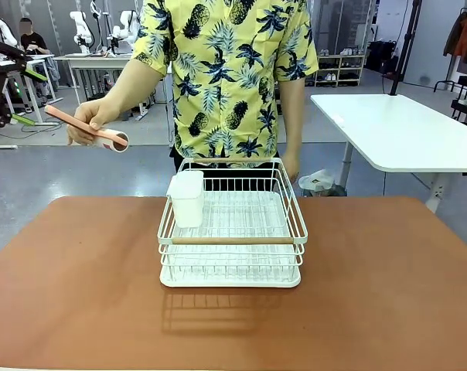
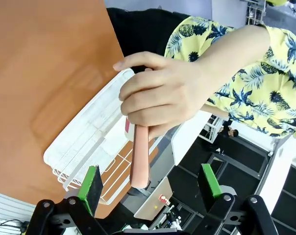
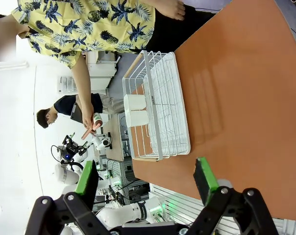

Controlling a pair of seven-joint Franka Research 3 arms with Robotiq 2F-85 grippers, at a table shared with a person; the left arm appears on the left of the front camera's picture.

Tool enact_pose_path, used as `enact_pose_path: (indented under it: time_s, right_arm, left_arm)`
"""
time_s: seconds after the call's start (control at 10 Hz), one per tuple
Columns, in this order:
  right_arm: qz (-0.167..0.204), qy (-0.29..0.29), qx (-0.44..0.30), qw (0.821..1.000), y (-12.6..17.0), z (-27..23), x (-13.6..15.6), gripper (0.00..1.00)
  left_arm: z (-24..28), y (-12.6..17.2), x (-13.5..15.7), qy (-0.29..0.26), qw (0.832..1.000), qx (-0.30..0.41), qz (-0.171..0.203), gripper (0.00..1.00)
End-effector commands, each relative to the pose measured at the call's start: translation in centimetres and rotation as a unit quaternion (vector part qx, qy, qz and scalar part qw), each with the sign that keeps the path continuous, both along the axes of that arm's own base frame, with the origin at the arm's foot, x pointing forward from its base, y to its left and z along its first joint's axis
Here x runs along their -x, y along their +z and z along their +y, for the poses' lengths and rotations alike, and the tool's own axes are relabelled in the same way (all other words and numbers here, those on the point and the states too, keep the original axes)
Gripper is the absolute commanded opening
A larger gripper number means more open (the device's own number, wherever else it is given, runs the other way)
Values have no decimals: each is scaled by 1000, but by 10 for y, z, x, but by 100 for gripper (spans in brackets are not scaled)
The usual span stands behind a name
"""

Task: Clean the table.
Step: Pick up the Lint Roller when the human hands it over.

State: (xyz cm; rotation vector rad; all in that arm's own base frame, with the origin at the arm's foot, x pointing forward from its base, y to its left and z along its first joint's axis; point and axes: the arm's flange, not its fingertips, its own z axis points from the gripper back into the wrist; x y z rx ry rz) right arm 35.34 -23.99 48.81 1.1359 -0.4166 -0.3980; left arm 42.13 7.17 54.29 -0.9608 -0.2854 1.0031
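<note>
On the table (image 1: 79,297), one rack (image 1: 233,240)

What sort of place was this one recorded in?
Likely a lab or workshop, not a home: a white work table on bare grey floor, storage shelves behind, and a dish rack staged on the brown table.

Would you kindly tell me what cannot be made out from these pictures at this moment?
- Left wrist view: the head of the pink-handled tool is hidden by the person's hand.
- Front view: the white caddy in the dish rack has opaque walls, so its contents cannot be told.
- Front view: the left gripper sits at the left edge, which cuts off its arm.
</note>
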Motion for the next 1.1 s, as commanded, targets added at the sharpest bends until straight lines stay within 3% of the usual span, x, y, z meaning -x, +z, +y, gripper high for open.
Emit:
enact_pose_path:
  time_s: [0.0,0.5,1.0]
  right_arm:
    - [-6,2,-1,1000,3,0,2,100]
    - [-6,2,-1,1000,3,0,2,100]
    - [-6,2,-1,1000,3,0,2,100]
  left_arm:
    - [-5,-5,5,4,1000,-3,-8,100]
    - [-24,-18,4,-24,999,-18,12,100]
    - [-22,-18,4,-28,999,-24,6,100]
